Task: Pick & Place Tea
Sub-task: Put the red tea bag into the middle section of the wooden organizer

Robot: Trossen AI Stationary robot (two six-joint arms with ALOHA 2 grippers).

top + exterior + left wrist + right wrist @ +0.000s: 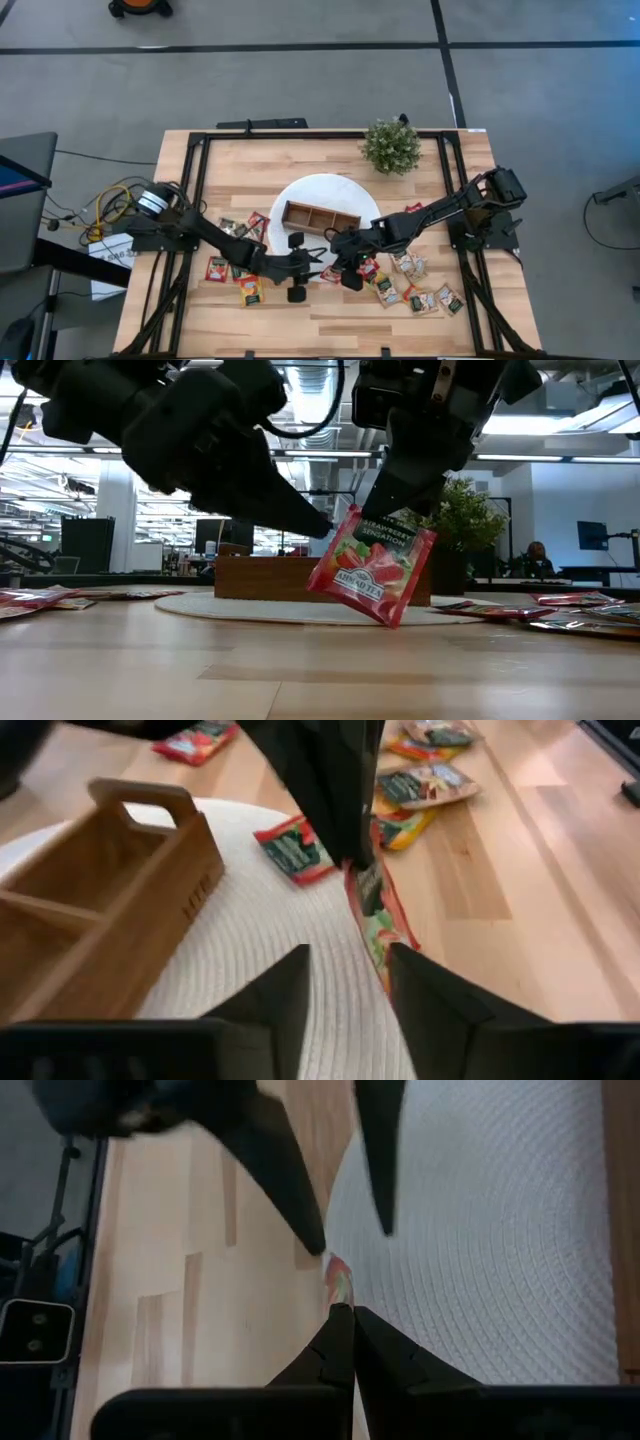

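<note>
A red tea sachet (pixel 372 565) hangs over the table by the near rim of the white disc (pixel 300 190). My right gripper (pixel 345 1312) comes from the right and is shut on it. My left gripper (pixel 350 970) comes from the left and is open. Its fingertips stand beside the sachet's upper left corner (pixel 335 535), and I cannot tell whether they touch it. More red, yellow and beige sachets lie flat on the wood at the left (pixel 235 270) and at the right (pixel 420 290). My right gripper pinches the red sachet by its top edge (pixel 392 525) between its two shut fingertips. The fingers come from above, slanting down. The sachet hangs tilted below them with its lower corner (pixel 390 620) down, seemingly just clear of the table.
A brown wooden three-compartment box (pixel 320 215) stands on the white disc, just beyond both grippers. A small green plant (pixel 391 145) stands at the far right. One red sachet (pixel 292 848) lies on the disc's edge. Bare wood lies along the near edge (pixel 320 320).
</note>
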